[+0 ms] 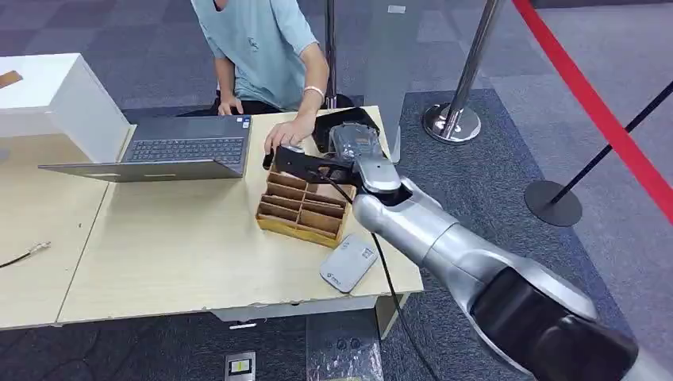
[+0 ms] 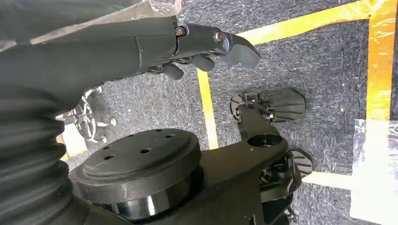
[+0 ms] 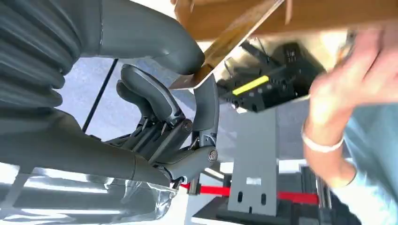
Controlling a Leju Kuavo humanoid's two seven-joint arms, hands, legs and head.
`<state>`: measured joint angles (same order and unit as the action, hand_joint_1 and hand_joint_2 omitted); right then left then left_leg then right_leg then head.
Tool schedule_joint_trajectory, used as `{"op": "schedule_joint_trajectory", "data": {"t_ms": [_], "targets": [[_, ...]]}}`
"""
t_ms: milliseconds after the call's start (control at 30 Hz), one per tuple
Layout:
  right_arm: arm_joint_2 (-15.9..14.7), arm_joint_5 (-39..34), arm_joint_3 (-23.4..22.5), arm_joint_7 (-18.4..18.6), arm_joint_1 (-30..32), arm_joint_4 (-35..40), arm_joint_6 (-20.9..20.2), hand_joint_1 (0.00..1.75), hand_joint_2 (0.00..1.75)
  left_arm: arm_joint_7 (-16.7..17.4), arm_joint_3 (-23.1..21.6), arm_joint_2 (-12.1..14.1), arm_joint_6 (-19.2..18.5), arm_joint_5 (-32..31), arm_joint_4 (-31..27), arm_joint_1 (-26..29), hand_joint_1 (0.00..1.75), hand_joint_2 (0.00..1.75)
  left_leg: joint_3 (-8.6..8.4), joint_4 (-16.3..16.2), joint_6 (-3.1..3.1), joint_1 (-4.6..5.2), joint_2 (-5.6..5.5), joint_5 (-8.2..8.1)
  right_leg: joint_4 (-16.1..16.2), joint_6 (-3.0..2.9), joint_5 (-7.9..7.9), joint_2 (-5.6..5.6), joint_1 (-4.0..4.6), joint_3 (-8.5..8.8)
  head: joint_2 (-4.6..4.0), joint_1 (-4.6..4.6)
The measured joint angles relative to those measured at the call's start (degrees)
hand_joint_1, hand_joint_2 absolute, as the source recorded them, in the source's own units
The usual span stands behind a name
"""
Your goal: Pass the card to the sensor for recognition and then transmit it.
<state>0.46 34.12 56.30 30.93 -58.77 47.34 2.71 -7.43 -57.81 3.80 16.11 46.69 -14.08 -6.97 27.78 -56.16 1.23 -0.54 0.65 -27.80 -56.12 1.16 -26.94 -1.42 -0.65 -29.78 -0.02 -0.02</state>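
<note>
Right robot hand (image 3: 187, 117) pinching card (image 3: 234, 40) above wooden organizer (image 1: 301, 208). Left robot hand (image 2: 202, 47) hanging, slack, nothing held. Sensor (image 1: 348, 263) scan and handover probably still ahead.

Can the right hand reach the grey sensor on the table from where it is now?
Probably yes. The right hand is over the wooden card box, and the grey sensor lies just beside that box, nearer the robot, with bare table around it. Nothing stands between them.

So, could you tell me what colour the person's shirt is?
Light blue shirt, best in the head view.
</note>
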Motion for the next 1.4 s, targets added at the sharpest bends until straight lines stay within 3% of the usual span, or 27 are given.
{"op": "schedule_joint_trajectory", "data": {"t_ms": [233,700,1400], "targets": [[-0.2,-0.5,0.0,-0.5,-0.6,-1.0,1.7,1.75,1.75,0.0,0.0,0.0,0.0,0.0,0.0,0.0,0.0,1.75,0.01,0.0,0.0,0.0,0.0,0.0,0.0,0.0,0.0,0.0,0.0,0.0,0.0,0.0],[-0.3,-0.8,0.0,-3.2,-0.5,-4.1,9.4,1.75,1.75,0.1,0.0,-0.2,0.4,-0.1,0.0,0.0,0.0,1.75,0.01,0.0,0.0,0.0,0.0,0.0,0.0,0.0,0.0,0.0,0.0,-0.01,0.0,0.0],[0.9,-0.2,0.4,-5.3,0.1,-7.1,10.7,1.75,1.75,0.2,0.0,-0.5,0.3,-0.2,0.0,0.1,0.0,1.75,0.1,0.0,0.0,0.0,-0.01,-0.01,0.0,0.01,-0.01,-0.01,0.0,-0.08,0.0,0.0]]}}
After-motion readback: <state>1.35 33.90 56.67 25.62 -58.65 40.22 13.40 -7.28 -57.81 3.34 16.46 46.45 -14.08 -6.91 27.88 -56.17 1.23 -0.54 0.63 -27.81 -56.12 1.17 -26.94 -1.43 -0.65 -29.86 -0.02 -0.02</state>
